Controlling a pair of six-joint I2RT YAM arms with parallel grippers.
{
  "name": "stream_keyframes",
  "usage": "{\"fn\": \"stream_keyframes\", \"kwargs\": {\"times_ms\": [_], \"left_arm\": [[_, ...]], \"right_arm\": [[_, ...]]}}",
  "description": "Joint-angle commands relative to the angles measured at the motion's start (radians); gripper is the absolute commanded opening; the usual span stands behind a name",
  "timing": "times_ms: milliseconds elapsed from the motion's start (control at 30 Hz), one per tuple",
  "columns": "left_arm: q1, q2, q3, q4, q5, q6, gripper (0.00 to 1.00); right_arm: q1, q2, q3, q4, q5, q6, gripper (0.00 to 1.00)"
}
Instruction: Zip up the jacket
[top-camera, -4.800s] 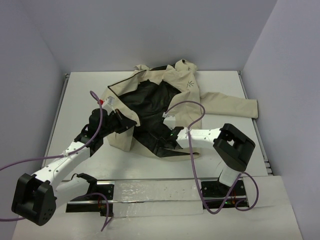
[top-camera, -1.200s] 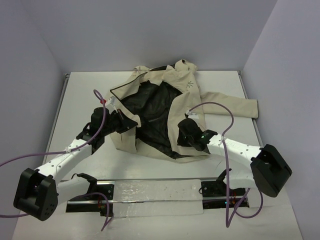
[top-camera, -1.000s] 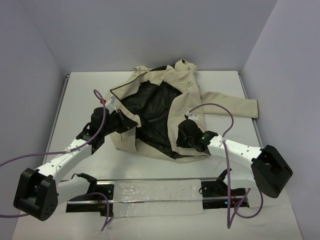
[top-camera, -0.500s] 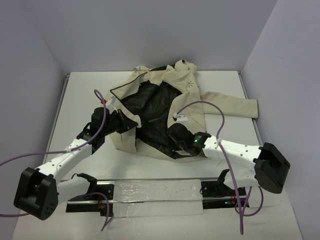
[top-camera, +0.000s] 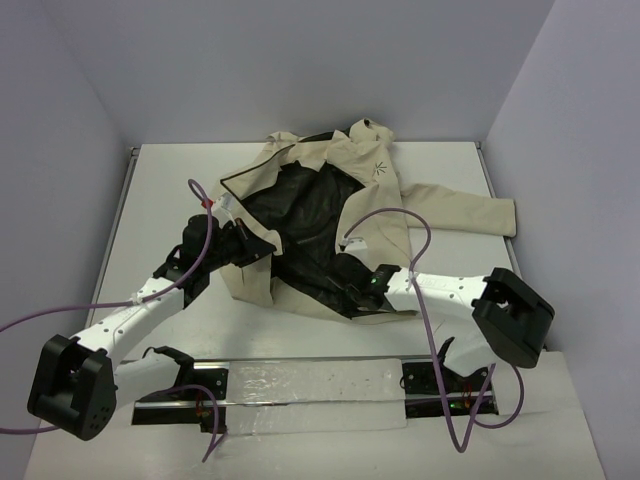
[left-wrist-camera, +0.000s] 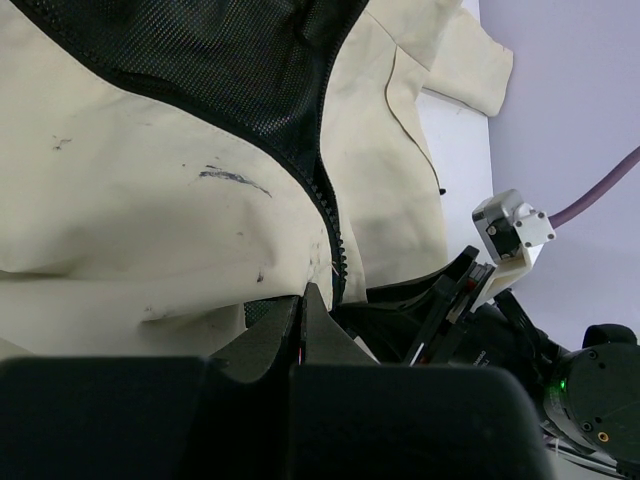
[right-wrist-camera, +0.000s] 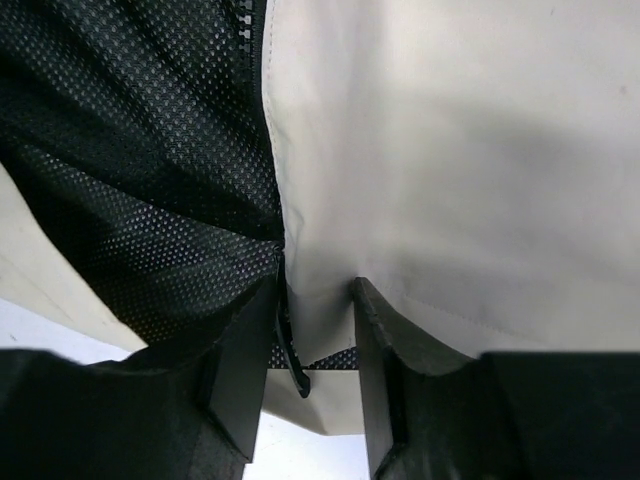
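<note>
- jacket (top-camera: 375, 215) lies open on the counter (top-camera: 170, 190), ahead of both hands. The black lining (right-wrist-camera: 130, 170) is exposed between them, so no teeth are joined yet.
- left hand (top-camera: 243, 247): fingers pressed together, pinching the panel's bottom corner right where the left zip edge (left-wrist-camera: 330, 230) runs into the fingertips.
- right hand (top-camera: 352, 283): fingers spread, straddling the right zip edge (right-wrist-camera: 270, 130). Cloth sits in the gap and nothing is clamped. A dark tab (right-wrist-camera: 292, 372) hangs inside the gap by one finger. It's likely the slider, can't confirm.
- Step in hand, as I read it: bring the two bottom ends together and seat one in the slider.
- Close the right hand on the hem just beside the tab, not on the lining. Grip shallow so the teeth are free.
- Draw the right hand toward the left one, low over the counter. Lifting would likely bunch lining under the edges.
- Use the left pinch as the anchor, and get both edges parallel before any pull.
- Risk: mesh lining snagging in the teeth.
</note>
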Motion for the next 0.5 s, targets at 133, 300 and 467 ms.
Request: {"fn": "stream_keyframes", "kwargs": {"times_ms": [133,300,467], "left_arm": [[0.003,-0.012,0.025,0.027,0.01,0.017,0.0],[0.004,-0.01,0.026,0.027,0.01,0.017,0.0],[0.004,-0.021,0.043,0.007,0.008,0.028,0.0]], "right_arm": [[0.004,0.018,0.038,0.013,0.047,0.003,0.28],[0.004,-0.013,0.031,0.025,0.046,0.001,0.0],[-0.033,-0.184,0.0,0.09,-0.047,-0.047,0.0]]}}
